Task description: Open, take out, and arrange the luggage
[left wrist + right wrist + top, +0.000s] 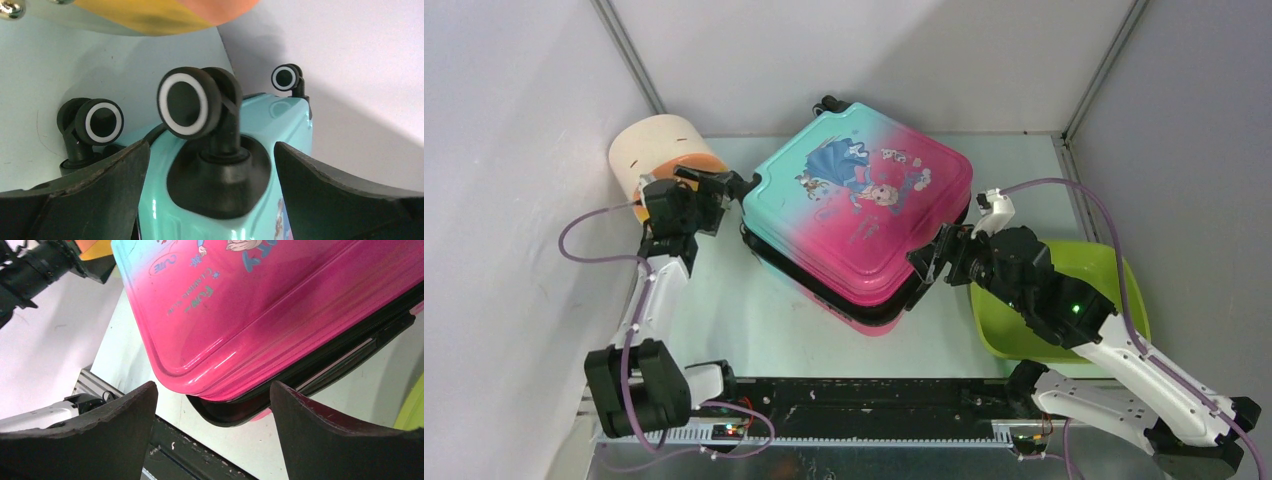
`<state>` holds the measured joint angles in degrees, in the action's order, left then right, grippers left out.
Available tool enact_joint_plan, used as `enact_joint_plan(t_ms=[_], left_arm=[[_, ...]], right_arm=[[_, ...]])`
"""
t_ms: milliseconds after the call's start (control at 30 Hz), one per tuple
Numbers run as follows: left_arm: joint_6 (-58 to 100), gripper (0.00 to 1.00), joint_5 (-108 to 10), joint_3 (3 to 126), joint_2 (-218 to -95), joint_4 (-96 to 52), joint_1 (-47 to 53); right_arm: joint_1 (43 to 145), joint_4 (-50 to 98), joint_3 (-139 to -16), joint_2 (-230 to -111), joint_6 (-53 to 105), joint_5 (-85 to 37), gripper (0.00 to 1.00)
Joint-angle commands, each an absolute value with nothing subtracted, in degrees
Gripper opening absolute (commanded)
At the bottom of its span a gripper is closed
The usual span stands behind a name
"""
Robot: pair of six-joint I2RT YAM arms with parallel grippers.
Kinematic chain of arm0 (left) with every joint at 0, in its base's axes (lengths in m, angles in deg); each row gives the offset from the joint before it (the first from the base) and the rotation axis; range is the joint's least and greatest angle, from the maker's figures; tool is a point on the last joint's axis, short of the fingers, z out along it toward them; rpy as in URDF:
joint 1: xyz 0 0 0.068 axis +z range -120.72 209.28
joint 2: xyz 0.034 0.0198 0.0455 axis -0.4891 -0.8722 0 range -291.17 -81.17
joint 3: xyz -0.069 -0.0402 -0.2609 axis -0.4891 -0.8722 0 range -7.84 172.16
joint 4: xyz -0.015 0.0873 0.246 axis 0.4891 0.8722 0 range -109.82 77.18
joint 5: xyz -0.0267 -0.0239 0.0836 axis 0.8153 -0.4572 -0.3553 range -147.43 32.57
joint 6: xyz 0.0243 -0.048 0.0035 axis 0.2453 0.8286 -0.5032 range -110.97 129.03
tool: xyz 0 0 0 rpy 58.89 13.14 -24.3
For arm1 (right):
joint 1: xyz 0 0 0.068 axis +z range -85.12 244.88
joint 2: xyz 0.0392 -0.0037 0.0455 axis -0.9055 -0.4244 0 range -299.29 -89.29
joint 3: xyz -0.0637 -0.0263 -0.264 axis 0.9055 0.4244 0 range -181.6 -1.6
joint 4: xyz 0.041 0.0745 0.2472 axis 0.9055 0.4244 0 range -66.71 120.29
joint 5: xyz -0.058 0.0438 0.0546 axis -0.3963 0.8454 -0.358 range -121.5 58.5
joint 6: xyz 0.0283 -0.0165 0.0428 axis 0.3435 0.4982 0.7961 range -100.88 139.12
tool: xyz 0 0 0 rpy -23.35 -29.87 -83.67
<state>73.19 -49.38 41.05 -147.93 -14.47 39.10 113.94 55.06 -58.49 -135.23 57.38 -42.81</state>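
The luggage (864,205) lies flat in the middle of the table, its pink-to-teal lid with a princess print facing up and raised slightly ajar over the black lower edge. My left gripper (729,187) is open at the teal left corner, its jaws on either side of a black caster wheel (186,102). My right gripper (927,262) is open at the pink right corner (210,380), level with the dark gap under the lid. The lining and contents are hidden.
A cream-and-orange cylinder (662,152) stands at the back left, just behind my left wrist. A lime-green tub (1114,275) sits at the right under my right arm. Grey walls close in the back and sides. A black rail (864,400) runs along the near edge.
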Motion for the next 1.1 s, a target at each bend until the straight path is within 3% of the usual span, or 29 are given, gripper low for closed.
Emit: enact_joint_plan(t_ms=[0, 433, 533, 667, 767, 833, 933, 1067], left_arm=[[77.6, 1.0, -48.1, 39.0, -150.5, -21.4, 39.6], [81.9, 0.95, -44.7, 39.6, -158.9, -36.1, 39.6], [84.0, 0.88, -43.1, 39.2, -159.9, -38.5, 39.6], [86.1, 0.7, -40.4, 38.4, -160.4, -43.8, 39.7], [86.6, 0.45, -39.7, 39.0, -159.6, -44.9, 39.6], [87.0, 0.36, -39.4, 40.1, -158.7, -44.1, 39.6], [87.7, 0.3, -39.2, 42.2, -157.2, -42.2, 39.5], [88.1, 0.31, -39.6, 45.0, -155.3, -39.2, 39.3]], right_arm=[[114.2, 50.7, -58.6, -134.2, 53.9, -41.6, 0.85], [115.9, 49.6, -58.6, -136.7, 50.7, -42.6, 0.87], [117.0, 47.8, -58.6, -136.7, 49.1, -44.7, 0.86], [119.4, 44.9, -58.6, -135.2, 46.0, -46.4, 0.83], [122.5, 42.2, -58.5, -134.1, 40.8, -46.8, 0.82], [125.2, 41.2, -58.6, -134.1, 36.6, -48.4, 0.81], [129.4, 40.9, -58.6, -134.9, 29.7, -52.0, 0.81], [134.5, 42.8, -58.6, -136.7, 17.8, -60.7, 0.85]])
